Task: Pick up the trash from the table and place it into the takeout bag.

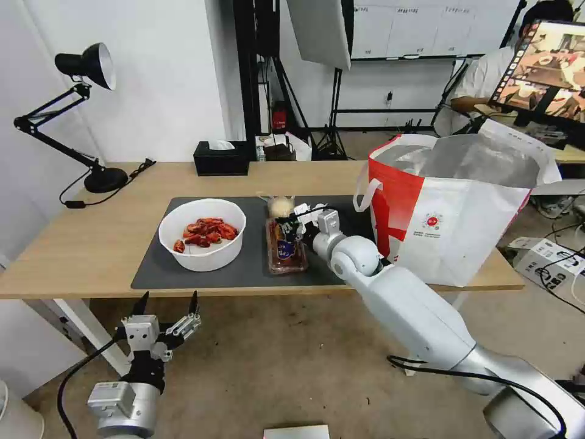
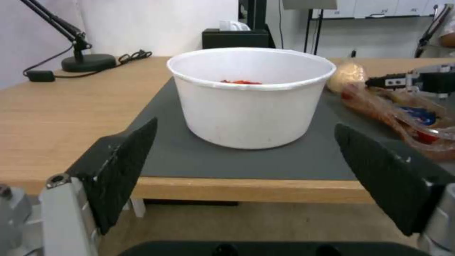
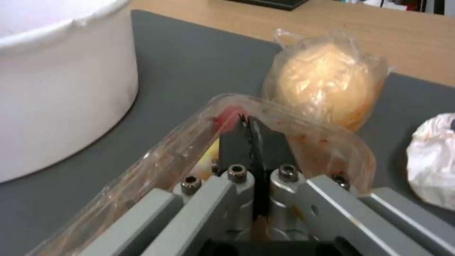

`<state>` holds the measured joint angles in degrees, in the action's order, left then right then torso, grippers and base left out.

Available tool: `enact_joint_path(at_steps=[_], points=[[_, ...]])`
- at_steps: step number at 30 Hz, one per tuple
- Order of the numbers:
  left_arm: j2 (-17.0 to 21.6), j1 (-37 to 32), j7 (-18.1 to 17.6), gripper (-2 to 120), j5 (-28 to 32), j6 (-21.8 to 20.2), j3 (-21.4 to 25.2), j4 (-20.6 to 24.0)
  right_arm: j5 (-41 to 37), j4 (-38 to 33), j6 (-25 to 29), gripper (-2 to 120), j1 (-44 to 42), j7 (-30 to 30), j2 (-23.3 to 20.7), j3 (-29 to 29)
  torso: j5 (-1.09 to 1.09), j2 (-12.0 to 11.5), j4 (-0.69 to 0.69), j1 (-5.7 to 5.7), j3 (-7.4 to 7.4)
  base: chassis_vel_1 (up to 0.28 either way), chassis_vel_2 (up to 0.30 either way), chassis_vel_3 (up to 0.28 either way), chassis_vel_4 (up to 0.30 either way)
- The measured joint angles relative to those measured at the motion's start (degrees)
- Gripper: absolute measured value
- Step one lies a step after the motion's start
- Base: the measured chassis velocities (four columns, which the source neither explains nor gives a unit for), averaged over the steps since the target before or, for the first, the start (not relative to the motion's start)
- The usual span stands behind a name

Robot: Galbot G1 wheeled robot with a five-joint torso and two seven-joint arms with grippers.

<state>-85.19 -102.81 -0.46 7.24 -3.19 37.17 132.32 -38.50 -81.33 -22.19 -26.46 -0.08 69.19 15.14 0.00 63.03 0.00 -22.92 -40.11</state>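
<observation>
Right pincer [image 3: 249, 131] is clamped on just the thin rim of the clear plastic tray [image 1: 286, 250] mid-mat, so it could flex, slip and dump scraps on the worktop [image 1: 91, 244]; left pincer [image 1: 167, 308] hangs spread apart below the front edge.

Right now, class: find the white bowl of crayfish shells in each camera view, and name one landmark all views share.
Head view: bowl on the mat's left part.
Left wrist view: centre, beyond the open left gripper.
Right wrist view: its wall at the edge.
Shared landmark: beige knotted bag.
</observation>
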Motion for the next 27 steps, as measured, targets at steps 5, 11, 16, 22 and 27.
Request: enact_joint_path(at_steps=[5,11,16,22,27], points=[[0.1,-0.02,0.0,100,0.0,0.01,-0.03,0.05,-0.21,0.2,-0.31,0,-0.34,0.01,0.07,-0.06,0.0,0.0,0.0,0.0,0.0,0.0,0.0,0.0,0.0],[0.28,-0.13,0.0,100,0.0,0.02,-0.02,0.18,-0.54,0.13,-0.51,0,-0.88,0.23,0.21,-0.36,0.0,0.0,0.0,0.01,0.01,0.0,0.0,0.0,0.0],[0.28,-0.1,0.0,100,0.0,0.03,-0.02,0.18,-1.0,-0.46,-0.46,0,-1.1,0.47,0.22,-0.71,0.0,0.0,0.0,0.01,0.0,0.0,0.0,0.0,0.0],[0.69,0.21,0.0,100,0.55,0.03,-0.29,0.29,-2.26,-2.98,-0.31,0,-1.76,1.82,-0.05,-2.33,-0.01,0.0,0.01,0.01,0.0,0.0,0.0,0.0,0.0],[4.16,2.41,-1.28,100,7.67,-3.91,-1.68,1.89,-3.42,-5.53,0.21,0,-2.46,2.6,-0.93,-3.75,-0.01,0.0,0.0,0.01,0.0,0.0,0.0,0.0,0.0]])
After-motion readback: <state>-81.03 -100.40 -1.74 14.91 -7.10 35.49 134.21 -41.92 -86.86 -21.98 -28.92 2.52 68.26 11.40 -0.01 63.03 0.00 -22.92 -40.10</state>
